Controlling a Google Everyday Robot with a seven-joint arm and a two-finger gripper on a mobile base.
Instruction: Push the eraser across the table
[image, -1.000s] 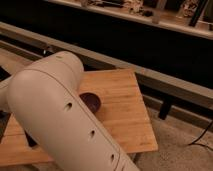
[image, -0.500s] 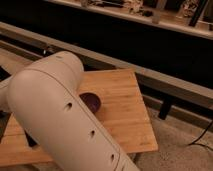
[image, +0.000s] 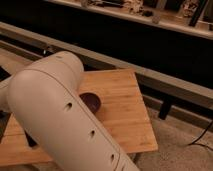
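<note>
The light-brown wooden table (image: 125, 112) lies in the middle of the camera view. My arm's big white link (image: 60, 120) fills the lower left and covers much of the tabletop. The gripper does not show; it is hidden behind or beyond this link. The eraser is hidden too. A small dark shape (image: 31, 142) peeks out under the arm at the table's left side, and I cannot tell what it is.
A round dark purple bowl (image: 93, 101) sits on the table right beside the arm link. A long grey bench rail (image: 150, 75) runs behind the table, with a dark leg (image: 165, 107). A black cable (image: 202, 137) lies on the floor at right.
</note>
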